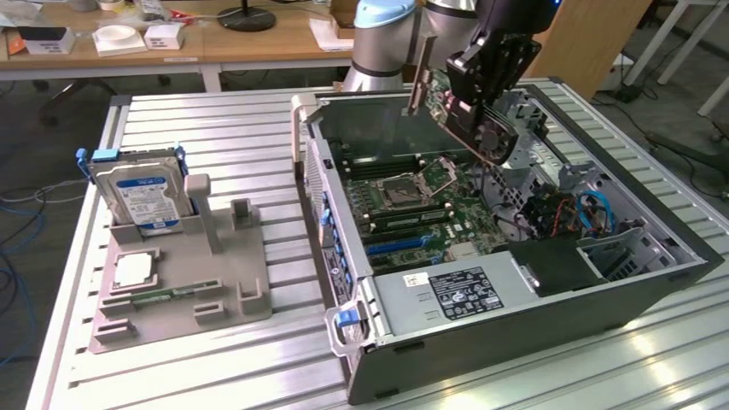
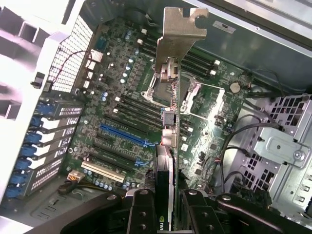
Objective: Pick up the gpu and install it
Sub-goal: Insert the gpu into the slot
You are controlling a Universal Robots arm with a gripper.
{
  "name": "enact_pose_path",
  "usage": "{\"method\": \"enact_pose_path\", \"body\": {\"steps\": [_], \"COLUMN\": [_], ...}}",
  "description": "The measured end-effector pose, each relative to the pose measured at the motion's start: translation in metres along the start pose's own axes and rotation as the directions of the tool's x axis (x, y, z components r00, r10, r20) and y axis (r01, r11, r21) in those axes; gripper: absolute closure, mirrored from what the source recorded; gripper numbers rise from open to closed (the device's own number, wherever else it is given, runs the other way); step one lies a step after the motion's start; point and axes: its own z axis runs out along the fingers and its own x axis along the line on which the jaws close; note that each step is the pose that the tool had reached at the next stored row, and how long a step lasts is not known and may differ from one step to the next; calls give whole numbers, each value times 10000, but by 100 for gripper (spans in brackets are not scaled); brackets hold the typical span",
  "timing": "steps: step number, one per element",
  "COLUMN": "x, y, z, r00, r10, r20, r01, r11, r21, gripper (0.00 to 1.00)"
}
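Note:
The gpu (image 1: 492,135), a dark card with a fan and a long silvery bracket (image 1: 422,75), hangs tilted in the air above the open computer case (image 1: 479,359). My gripper (image 1: 483,96) is shut on it from above. In the wrist view the gpu (image 2: 165,161) shows edge-on between my two black fingers (image 2: 141,214), its bracket (image 2: 179,34) pointing away from the camera. Below it lies the green motherboard (image 2: 117,97) with a blue expansion slot (image 2: 122,134) and a pale slot (image 2: 102,171). The card is clear of the board and touches no slot.
A grey fixture tray (image 1: 217,295) at the exterior view's left holds an upright silver hard drive (image 1: 142,195), a memory stick (image 1: 171,295) and a small square chip (image 1: 132,268). The case holds a power supply (image 1: 456,292) and a drive cage with blue cables (image 1: 598,212).

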Motion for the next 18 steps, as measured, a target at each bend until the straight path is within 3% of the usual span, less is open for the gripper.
{"method": "enact_pose_path", "body": {"steps": [18], "x": [6], "y": [-5], "z": [0], "r00": [9939], "r10": [-1099], "r20": [-16], "r01": [1099], "r11": [9939], "r21": [-14], "gripper": [73]}}
